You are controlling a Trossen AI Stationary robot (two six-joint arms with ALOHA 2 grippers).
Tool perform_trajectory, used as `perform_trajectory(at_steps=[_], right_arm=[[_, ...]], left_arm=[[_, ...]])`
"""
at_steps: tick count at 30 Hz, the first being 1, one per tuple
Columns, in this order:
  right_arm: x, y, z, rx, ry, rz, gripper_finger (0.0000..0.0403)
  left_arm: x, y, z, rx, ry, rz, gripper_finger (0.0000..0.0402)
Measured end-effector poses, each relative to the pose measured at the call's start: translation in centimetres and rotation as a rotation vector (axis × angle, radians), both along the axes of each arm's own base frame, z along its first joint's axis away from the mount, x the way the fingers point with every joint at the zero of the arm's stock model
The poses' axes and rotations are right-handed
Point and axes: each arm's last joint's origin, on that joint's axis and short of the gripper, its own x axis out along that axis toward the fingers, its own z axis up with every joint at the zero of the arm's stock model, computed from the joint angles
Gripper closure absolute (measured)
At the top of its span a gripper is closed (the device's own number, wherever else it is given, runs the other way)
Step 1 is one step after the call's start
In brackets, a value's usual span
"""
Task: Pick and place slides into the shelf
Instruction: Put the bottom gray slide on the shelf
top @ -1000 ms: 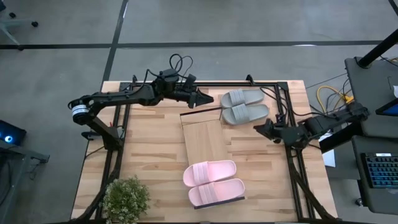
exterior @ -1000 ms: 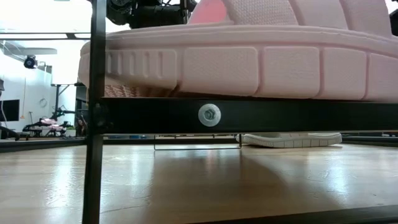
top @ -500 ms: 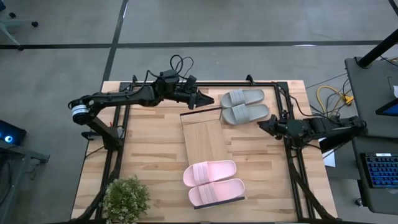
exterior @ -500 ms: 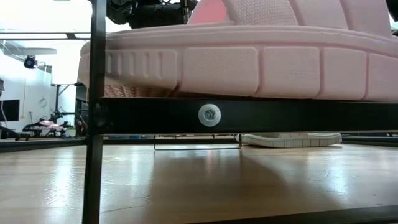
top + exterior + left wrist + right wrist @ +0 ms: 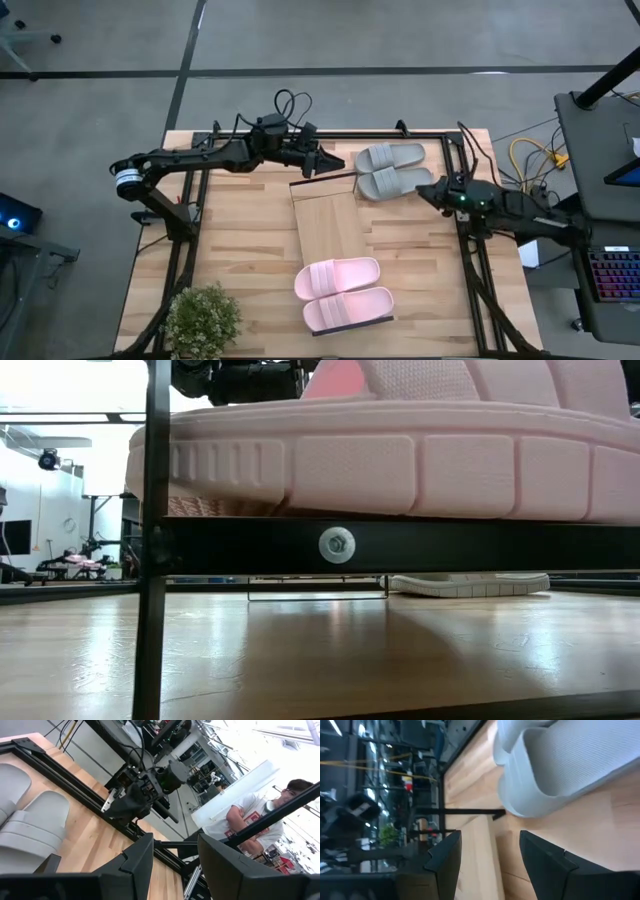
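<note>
Two grey slides (image 5: 394, 170) lie side by side, soles down, on the table just right of the shelf's far end; they also show in the left wrist view (image 5: 30, 820). The pink pair (image 5: 343, 293) sits on the near end of the light-wood shelf (image 5: 328, 225), filling the low view (image 5: 400, 450). My right gripper (image 5: 421, 190) is open, tilted downward above the table, pointing at the nearer grey slide (image 5: 560, 765) from its right without touching. My left gripper (image 5: 335, 160) hovers open over the shelf's far end, left of the grey pair.
Black frame rails (image 5: 190, 215) run along the table's left, right and far sides. A potted plant (image 5: 203, 318) stands at the near left corner. The shelf's middle (image 5: 330, 235) is bare wood. A person (image 5: 250, 820) stands beyond the table's right side.
My right gripper has moved toward the table's far side, closing in on the nearer grey slide, with the arm swinging round behind it. The slides and the shelf have stayed where they were.
</note>
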Motion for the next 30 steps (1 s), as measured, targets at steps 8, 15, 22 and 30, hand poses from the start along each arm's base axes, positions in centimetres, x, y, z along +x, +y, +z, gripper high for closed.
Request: perform_trajectory(at_steps=[8,15,22,30], right_arm=[[1.1,-1.7,-1.3,0.006,-0.024,0.040,0.0211],[1.6,-3.5,-2.1,0.028,-0.002,0.095,0.0211],[1.8,-5.4,-2.3,0.031,0.022,0.155,0.0211],[2.0,-7.6,-2.0,0.038,0.098,0.236,0.0211]], left_arm=[[0.0,0.0,0.1,0.000,-0.002,0.002,0.0262],[0.1,-0.1,0.1,-0.001,-0.001,-0.001,0.0262],[0.1,-0.1,0.1,-0.001,-0.001,-0.001,0.0262],[0.1,-0.2,0.1,0.000,-0.001,-0.003,0.0262]])
